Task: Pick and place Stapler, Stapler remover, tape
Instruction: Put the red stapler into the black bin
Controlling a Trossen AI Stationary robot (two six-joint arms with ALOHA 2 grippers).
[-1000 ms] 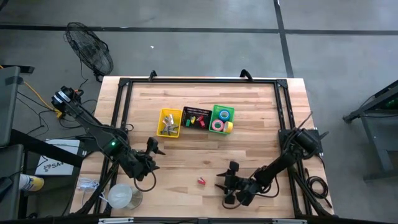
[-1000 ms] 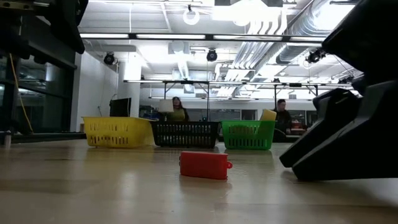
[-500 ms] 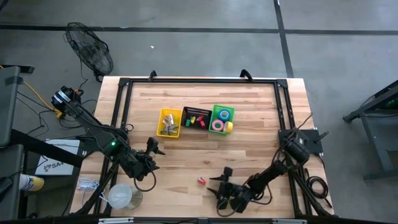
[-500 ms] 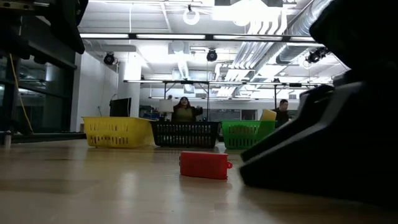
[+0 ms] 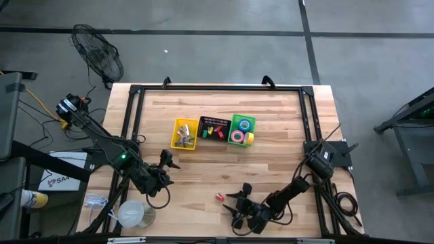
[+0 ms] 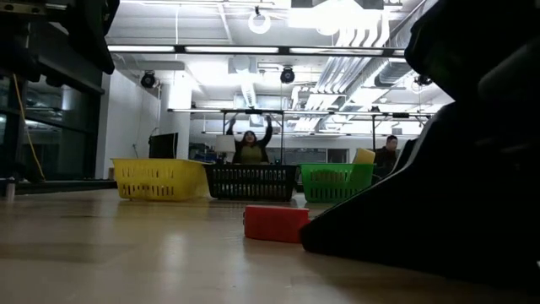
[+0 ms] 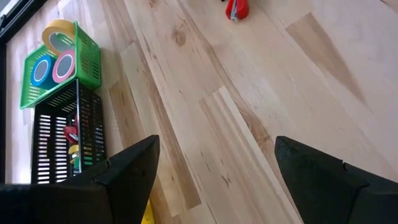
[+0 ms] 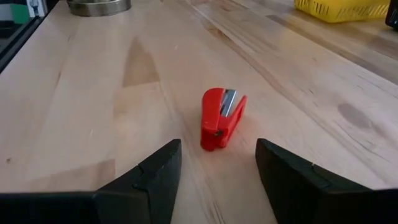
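Looking down from above, the right gripper [image 5: 232,205] sits low at the near edge of the surface [image 5: 271,169], fingers spread and empty, just beside the small red stapler [image 5: 220,197]. The left gripper [image 5: 168,163] waits open, holding nothing, toward the left side. Three bins stand mid-surface: yellow [image 5: 184,133], black [image 5: 212,127], green [image 5: 241,129] with tape rolls [image 5: 237,136].

Low view: the stapler [image 6: 275,224] lies flat, the right arm's dark bulk close beside it.

Left wrist view: open fingers [image 7: 127,171] frame bare wood; the stapler [image 7: 236,9] lies far off.

Right wrist view: the stapler [image 8: 221,118] rests just ahead of the gap between the parted fingers [image 8: 149,180], untouched.
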